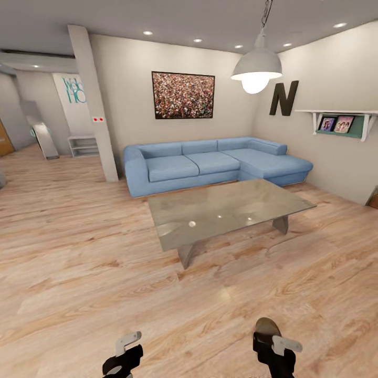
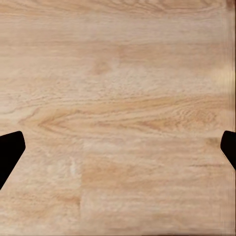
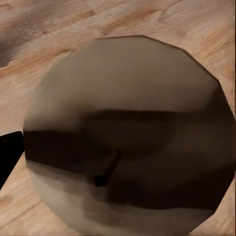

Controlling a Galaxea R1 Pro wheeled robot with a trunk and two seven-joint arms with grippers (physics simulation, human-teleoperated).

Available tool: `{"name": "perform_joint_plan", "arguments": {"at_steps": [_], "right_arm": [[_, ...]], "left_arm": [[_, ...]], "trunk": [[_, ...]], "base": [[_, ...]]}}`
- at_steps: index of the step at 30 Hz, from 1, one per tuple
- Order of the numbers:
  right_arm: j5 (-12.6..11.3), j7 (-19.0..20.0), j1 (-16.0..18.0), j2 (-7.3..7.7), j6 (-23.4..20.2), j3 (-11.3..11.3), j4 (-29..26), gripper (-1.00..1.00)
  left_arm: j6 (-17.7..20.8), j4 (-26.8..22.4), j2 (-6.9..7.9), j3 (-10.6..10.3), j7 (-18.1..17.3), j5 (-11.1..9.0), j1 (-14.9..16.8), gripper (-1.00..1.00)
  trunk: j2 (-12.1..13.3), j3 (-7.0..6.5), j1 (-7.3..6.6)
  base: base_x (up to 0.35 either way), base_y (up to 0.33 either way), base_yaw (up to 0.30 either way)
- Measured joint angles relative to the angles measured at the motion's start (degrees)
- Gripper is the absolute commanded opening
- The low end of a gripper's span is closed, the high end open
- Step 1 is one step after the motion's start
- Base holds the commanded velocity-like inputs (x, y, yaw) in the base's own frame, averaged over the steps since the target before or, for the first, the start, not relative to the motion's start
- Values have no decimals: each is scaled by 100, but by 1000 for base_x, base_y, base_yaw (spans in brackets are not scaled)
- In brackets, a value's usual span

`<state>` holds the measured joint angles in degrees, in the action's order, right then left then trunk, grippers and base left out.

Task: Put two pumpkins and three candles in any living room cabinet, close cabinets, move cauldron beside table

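Right now my wooden floor point(image 1: 79, 252) spreads out wide all round me, and far off against the back wall sits the blue corner sofa point(image 1: 210, 163). Nearer than that, centre-right, stands the table point(image 1: 226, 210), its glossy grey-beige top bare as far as I can see. A pendant lamp point(image 1: 256, 65) hangs above it, with a framed picture point(image 1: 183, 95) on the far wall and a small shelf point(image 1: 341, 123) on the right wall.

Down at the near edge, my right gripper point(image 1: 273, 344) has a candle point(image 3: 130, 135) in its grasp: in the right wrist view the beige-grey round end with its small dark wick sits squarely between my fingers, and in the head view the stub shows just above the gripper body. My left gripper point(image 1: 126, 352) is spread wide and empty, its fingertips point(image 2: 10, 152) at the far edges of the left wrist view with nothing but floorboards between them.

No cabinet shows, so I judge I am carrying this candle and must turn to find the drawers. The risk I see is the table: it stands close ahead, and swinging my base or right arm carelessly could clip its near corner and knock the candle loose. A smooth stubby cylinder could also slip if my grip shifts while I roll, and it would roll off across the floor.
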<state>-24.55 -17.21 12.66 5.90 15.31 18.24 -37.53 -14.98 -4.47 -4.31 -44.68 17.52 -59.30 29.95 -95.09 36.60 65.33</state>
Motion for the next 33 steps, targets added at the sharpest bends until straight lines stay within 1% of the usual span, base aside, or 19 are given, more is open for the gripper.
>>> {"name": "perform_joint_plan", "arguments": {"at_steps": [5, 11, 22, 28, 33], "right_arm": [[-14, 0, 0, 0, 8, -5, -2, -100], [-17, 0, 0, 0, 9, -12, -1, -100], [-15, 0, 0, 0, 9, -17, -5, -100], [-6, 2, 1, 0, 9, -12, -9, -100], [-3, 1, 1, 0, 9, -14, -9, -100]], "left_arm": [[14, 12, -17, 0, -14, 0, 0, 100], [25, 21, -18, 0, -143, -1, 0, 100], [19, 22, -18, 0, -171, -2, 0, 100], [15, 24, -19, -1, -176, -1, 1, 100], [16, 24, -22, -1, -176, 0, -6, 100]], "trunk": [[0, 0, 0], [0, 0, 0], [0, 0, 0], [0, -1, 0], [0, -9, -2]], "base": [[0, 0, -292], [0, 0, -292], [0, 0, -294], [5, 193, -295], [163, 226, -295]]}}
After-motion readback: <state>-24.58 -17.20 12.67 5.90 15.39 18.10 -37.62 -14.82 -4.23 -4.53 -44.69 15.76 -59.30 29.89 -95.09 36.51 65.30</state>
